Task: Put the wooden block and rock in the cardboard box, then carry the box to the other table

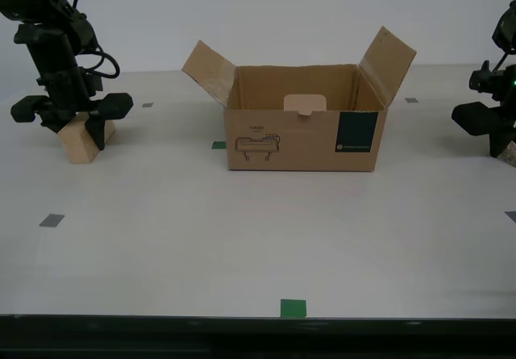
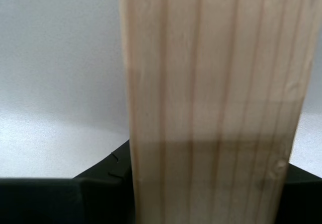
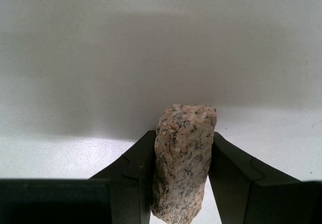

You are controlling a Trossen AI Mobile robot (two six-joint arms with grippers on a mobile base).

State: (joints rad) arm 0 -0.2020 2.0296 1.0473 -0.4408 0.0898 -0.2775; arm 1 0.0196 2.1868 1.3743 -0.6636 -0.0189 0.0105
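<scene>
Pale table (image 1: 242,246), grey/green tape squares. Cardboard box (image 1: 302,137) centre, flaps open, dark green label, print unreadable. My second gripper (image 1: 76,121) clamps wooden block (image 1: 81,141), exterior view's left; my first gripper (image 3: 183,183) pinches rock (image 3: 183,158), right edge. Front area open.

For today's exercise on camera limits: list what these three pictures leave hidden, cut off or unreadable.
- Rock: exterior view, cut by the right edge, gripper over it.
- Box floor: front wall hides it.
- Label print: too small.
- Block: second wrist view, both ends run off-frame.
</scene>
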